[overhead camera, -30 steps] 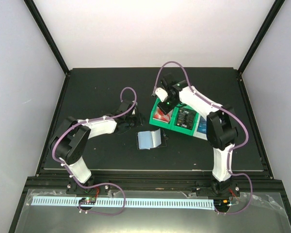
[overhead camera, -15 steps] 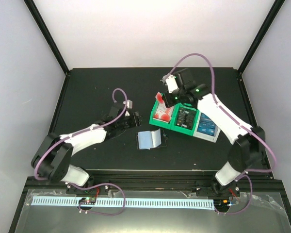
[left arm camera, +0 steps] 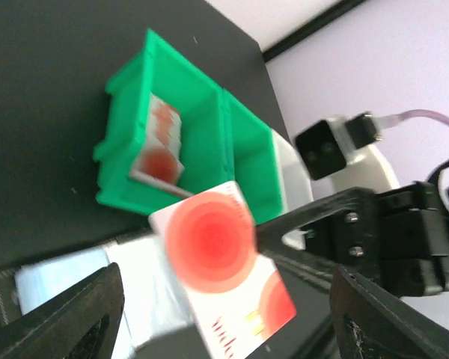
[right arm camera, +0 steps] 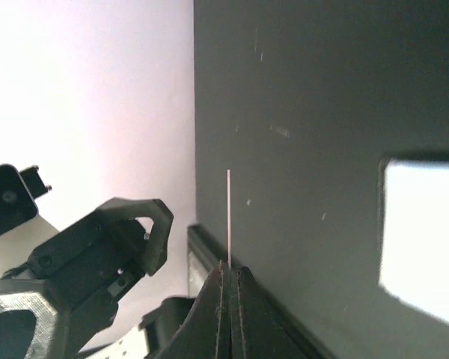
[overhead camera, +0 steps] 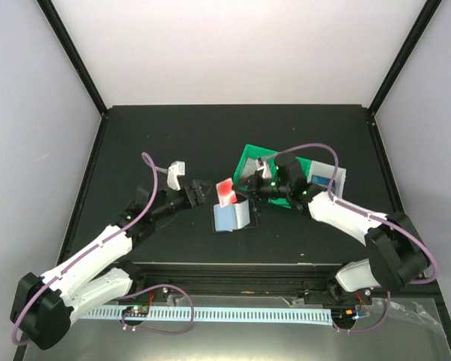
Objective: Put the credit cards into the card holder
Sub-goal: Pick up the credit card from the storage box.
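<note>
Green bin (overhead camera: pixel 249 153) behind right hand (overhead camera: pixel 243 188)

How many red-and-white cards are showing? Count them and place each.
2: one card is pinched in the right gripper; another card leans inside the green bin, where more may hide.

The top camera hangs high behind the near edge and looks down over the whole table (overhead camera: pixel 135 143). The left wrist camera faces the red-and-white card (left arm camera: pixel 221 280) flat-on from close by; the right wrist camera, even closer, sees that card edge-on.
</note>
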You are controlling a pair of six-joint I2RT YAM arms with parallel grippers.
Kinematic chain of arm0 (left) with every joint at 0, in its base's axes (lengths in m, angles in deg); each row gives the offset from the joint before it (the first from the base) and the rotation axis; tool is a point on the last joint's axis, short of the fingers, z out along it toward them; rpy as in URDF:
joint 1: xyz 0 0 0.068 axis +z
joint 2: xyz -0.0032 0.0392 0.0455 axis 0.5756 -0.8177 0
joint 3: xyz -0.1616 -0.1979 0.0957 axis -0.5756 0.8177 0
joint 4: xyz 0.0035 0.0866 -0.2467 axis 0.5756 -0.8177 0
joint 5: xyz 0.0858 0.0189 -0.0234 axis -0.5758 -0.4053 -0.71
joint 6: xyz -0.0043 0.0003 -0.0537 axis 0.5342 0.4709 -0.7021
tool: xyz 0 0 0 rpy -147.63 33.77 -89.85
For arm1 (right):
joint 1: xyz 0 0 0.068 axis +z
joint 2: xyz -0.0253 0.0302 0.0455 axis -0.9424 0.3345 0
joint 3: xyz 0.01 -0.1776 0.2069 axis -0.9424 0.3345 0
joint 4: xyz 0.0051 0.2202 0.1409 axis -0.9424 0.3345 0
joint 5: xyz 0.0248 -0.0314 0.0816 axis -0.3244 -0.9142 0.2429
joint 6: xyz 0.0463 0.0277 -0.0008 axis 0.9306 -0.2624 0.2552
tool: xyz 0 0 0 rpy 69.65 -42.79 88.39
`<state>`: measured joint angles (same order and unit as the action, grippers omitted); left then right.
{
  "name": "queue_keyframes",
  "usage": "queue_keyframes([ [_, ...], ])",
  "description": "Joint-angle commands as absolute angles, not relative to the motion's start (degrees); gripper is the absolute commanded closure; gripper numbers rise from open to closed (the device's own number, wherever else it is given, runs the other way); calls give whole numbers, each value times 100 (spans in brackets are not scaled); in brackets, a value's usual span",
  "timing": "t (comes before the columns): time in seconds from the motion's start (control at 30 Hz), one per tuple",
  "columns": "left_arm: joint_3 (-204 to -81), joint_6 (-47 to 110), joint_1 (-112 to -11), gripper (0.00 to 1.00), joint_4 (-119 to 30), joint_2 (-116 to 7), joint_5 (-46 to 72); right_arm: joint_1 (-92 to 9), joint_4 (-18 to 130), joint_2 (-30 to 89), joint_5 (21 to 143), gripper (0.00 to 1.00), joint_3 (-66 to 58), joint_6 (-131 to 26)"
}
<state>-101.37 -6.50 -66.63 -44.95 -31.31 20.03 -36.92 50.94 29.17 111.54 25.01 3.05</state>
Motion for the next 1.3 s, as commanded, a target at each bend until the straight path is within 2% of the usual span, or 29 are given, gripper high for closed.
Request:
queue_keyframes([
  [0.0, -10032, -1250, -6633, 22, -4987, -2931, 2988, -3322, 2971, 2845, 11413, 99, 3198, 2668],
  [0.1, -9955, -1312, -6634, 20, -5092, -2817, 3129, -3159, 2155, 2822, 11211, 99, 3737, 3470],
  [0.23, -9884, -1390, -6629, 20, -5240, -2691, 3240, -3062, 1929, 2816, 11103, 99, 3931, 3687],
  [0.47, -9660, -1858, -6625, 28, -4754, -2711, 3651, -3041, 1557, 2821, 11217, 99, 3948, 3635],
  [0.6, -9504, -2344, -6617, 40, -4033, -2766, 3944, -2970, 1255, 2874, 11453, 99, 3889, 3537],
  [0.7, -9497, -2588, -6613, 56, -3676, -2751, 4026, -2885, 1216, 2822, 11538, 99, 3906, 3331],
  [0.8, -9506, -2675, -6616, 81, -3640, -2671, 3936, -2872, 1203, 2771, 11679, 99, 3929, 3041],
  [0.87, -9512, -2656, -6614, 96, -3689, -2619, 3901, -2873, 1208, 2761, 11827, 91, 3881, 2787],
  [1.0, -9526, -2641, -6612, 98, -3758, -2586, 3924, -2864, 1094, 2692, 12023, 78, 3847, 2328],
  [1.27, -9428, -2982, -6616, 98, -3339, -2625, 4132, -2782, 1688, 2529, 12143, 77, 3623, 1382],
])
